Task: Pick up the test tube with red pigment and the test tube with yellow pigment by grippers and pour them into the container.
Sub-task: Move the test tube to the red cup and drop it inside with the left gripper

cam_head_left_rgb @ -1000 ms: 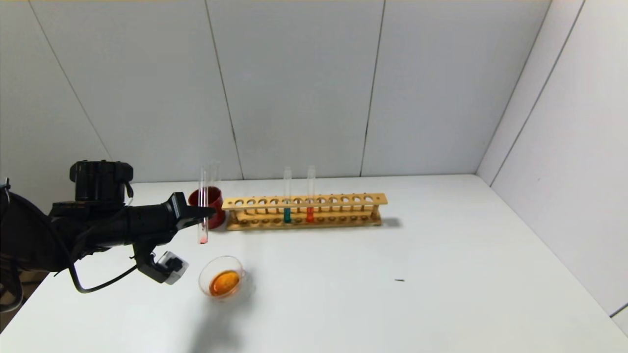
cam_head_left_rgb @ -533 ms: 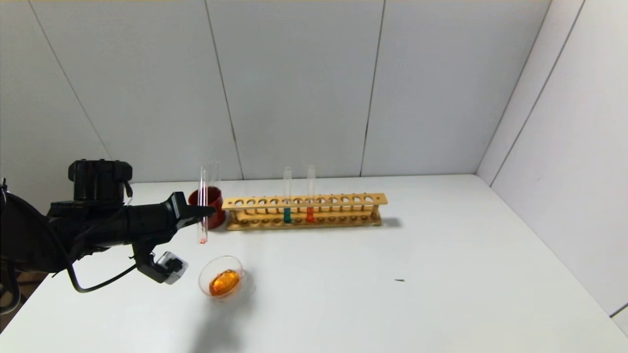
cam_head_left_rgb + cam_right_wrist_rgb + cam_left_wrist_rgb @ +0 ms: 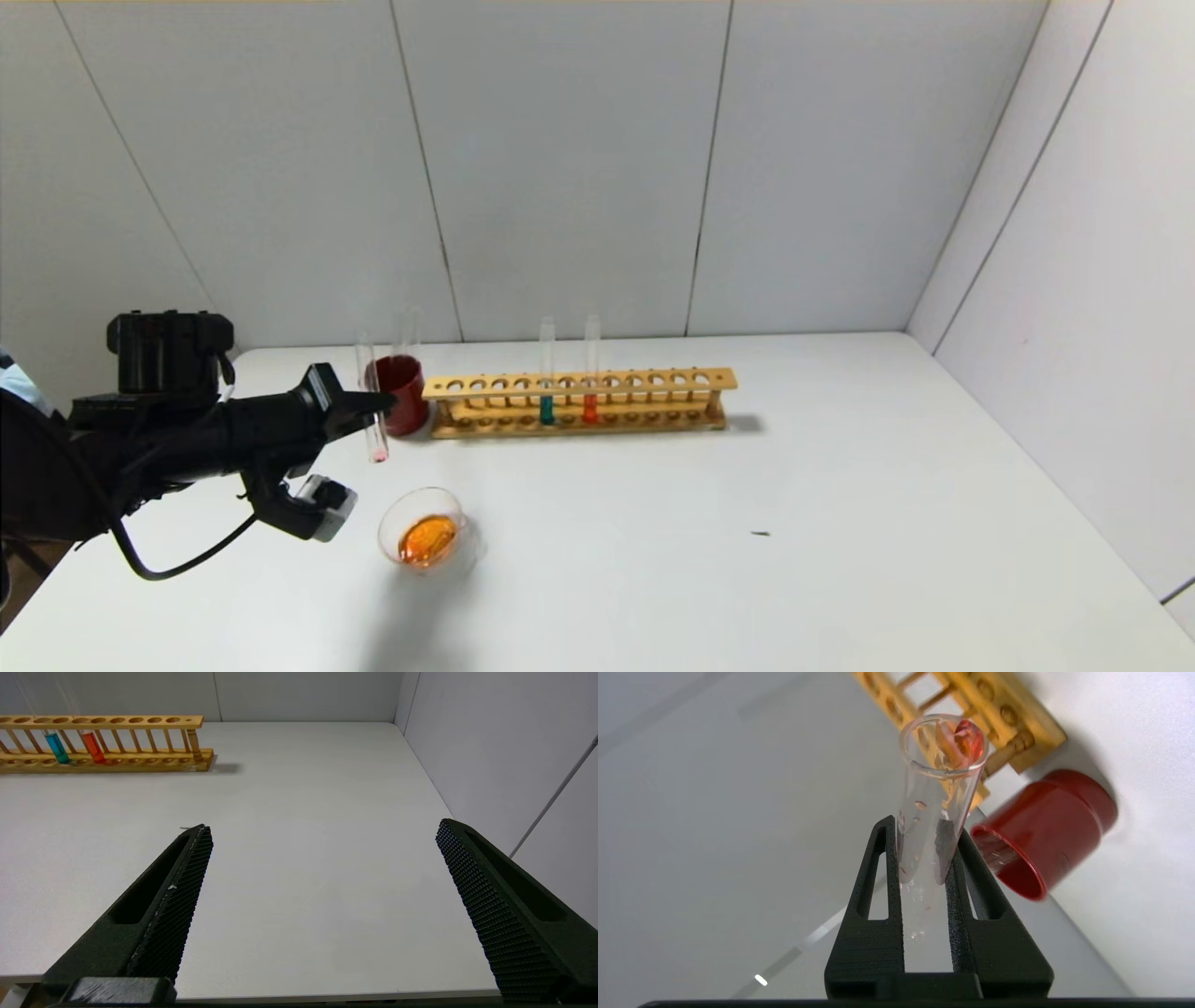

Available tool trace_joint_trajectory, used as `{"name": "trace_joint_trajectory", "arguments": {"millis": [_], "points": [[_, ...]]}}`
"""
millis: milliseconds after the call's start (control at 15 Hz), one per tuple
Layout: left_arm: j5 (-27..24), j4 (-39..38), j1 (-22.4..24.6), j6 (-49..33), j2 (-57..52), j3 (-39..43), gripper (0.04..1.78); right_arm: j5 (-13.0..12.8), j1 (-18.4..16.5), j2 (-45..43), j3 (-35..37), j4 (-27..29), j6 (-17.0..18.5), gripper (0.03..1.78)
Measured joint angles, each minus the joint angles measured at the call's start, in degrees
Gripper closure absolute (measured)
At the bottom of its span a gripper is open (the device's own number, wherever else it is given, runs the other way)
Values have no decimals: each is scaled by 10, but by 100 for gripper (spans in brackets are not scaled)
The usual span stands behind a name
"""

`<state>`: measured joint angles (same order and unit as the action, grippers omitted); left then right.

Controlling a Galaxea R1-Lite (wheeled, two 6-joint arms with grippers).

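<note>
While my left gripper was clamped on the nearly drained red tube, upright near the table's back-left corner beside the cup, I figured slick glass could slip or clip it. Dish sat nearby; right gripper gaped wide, idle.

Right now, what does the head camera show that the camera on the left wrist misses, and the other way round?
Of the two, only the head view shows the glass container holding orange liquid on the table, and the teal tube and the red-orange tube standing in the rack. Only the left wrist view looks into the held tube's mouth, showing a trace of red at its rim. Both show the left gripper shut on the nearly empty test tube, the red cup and the wooden rack.
</note>
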<state>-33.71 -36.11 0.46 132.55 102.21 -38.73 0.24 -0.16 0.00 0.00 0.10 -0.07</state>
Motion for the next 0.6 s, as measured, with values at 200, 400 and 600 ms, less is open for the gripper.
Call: {"name": "trace_joint_trajectory", "arguments": {"millis": [200, 400, 600], "points": [[59, -42, -7, -169, -19, 15, 151, 0, 0, 0, 0, 0, 0, 6], [160, -92, -55, -393, -44, 37, 151, 0, 0, 0, 0, 0, 0, 6], [276, -99, -119, -631, -67, 32, 151, 0, 0, 0, 0, 0, 0, 6]]}}
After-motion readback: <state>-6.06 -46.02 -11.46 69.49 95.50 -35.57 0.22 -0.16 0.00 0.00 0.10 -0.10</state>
